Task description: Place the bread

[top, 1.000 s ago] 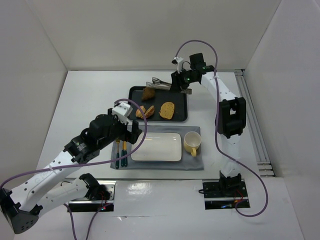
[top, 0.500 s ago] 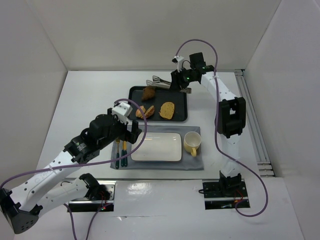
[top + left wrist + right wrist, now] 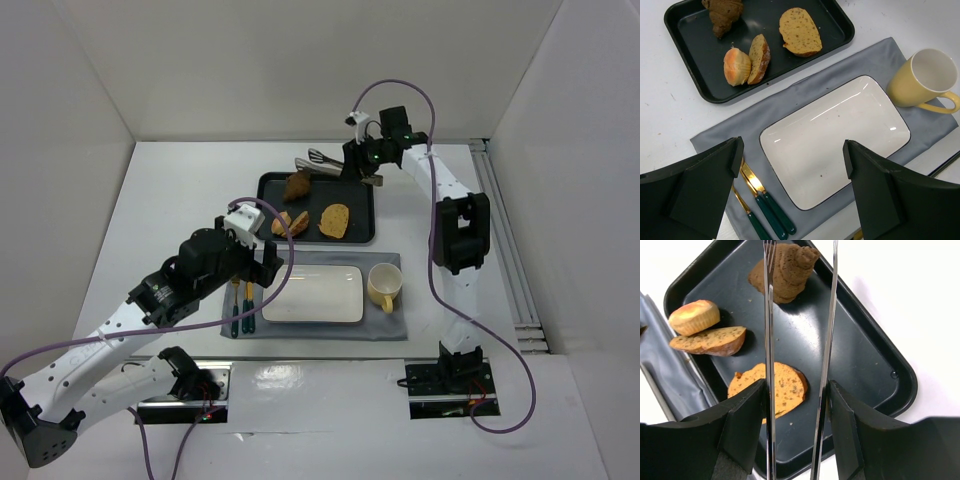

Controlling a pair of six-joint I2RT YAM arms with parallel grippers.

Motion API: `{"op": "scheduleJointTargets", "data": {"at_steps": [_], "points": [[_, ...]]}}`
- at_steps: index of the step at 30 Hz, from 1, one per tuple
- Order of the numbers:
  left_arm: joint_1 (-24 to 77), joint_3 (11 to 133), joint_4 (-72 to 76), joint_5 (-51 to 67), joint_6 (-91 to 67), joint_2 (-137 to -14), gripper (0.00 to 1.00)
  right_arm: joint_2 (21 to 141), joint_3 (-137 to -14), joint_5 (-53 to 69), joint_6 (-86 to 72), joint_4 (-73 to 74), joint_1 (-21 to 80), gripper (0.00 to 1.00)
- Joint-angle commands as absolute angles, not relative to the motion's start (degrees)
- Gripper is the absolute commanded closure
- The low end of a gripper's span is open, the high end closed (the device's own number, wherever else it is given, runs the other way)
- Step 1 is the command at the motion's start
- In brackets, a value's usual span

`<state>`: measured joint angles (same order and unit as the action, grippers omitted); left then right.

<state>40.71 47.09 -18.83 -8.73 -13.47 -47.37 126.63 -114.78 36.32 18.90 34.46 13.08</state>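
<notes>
Four pieces of bread (image 3: 335, 220) on the tray, none lifted yet.
Top view: the right gripper (image 3: 362, 165), clamped on tongs (image 3: 318, 162), hangs over the black tray (image 3: 266, 180) toward the desk's far edge. Left wrist: the left gripper (image 3: 790, 155) is spread wide above the bare plate (image 3: 840, 115). Right wrist: the tong arms stand apart near the brown roll (image 3: 785, 270); next, I judge, lower and pinch.

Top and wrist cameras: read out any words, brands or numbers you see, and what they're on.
None can be read in any view.
The black tray, white plate, yellow mug, grey mat and tongs bear no words, logos or numbers.
Any labels on the arms are too small to tell from above.
</notes>
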Motion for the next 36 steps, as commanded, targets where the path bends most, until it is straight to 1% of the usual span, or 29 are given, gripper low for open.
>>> {"op": "scheduleJointTargets", "data": {"at_steps": [1,7,10,23,35,36], "points": [[41.0,46.9,-16.4,-9.3,-12.7,-46.4,0.00,127.6,-115.2,36.3,18.5,31.0,12.3,0.41],[41.0,46.9,-16.4,-9.3,-12.7,-46.9,0.00,128.8,-115.2,36.8,18.0,30.5,11.8,0.41],[41.0,46.9,-16.4,-9.3,-12.7,-46.9,0.00,129.3,-115.2,37.9,17.5,30.5,11.8,0.39],[41.0,46.9,-16.4,-9.3,-12.7,-46.9,0.00,132.5,-116.3,45.7,15.4,34.0,11.8,0.39],[41.0,46.9,-16.4,-9.8,-12.7,-46.9,0.00,133.1,-116.8,48.7,14.9,36.4,11.8,0.39],[41.0,46.9,-16.4,-9.8,-12.7,-46.9,0.00,133.1,-116.8,48.7,14.9,36.4,11.8,0.44]]}}
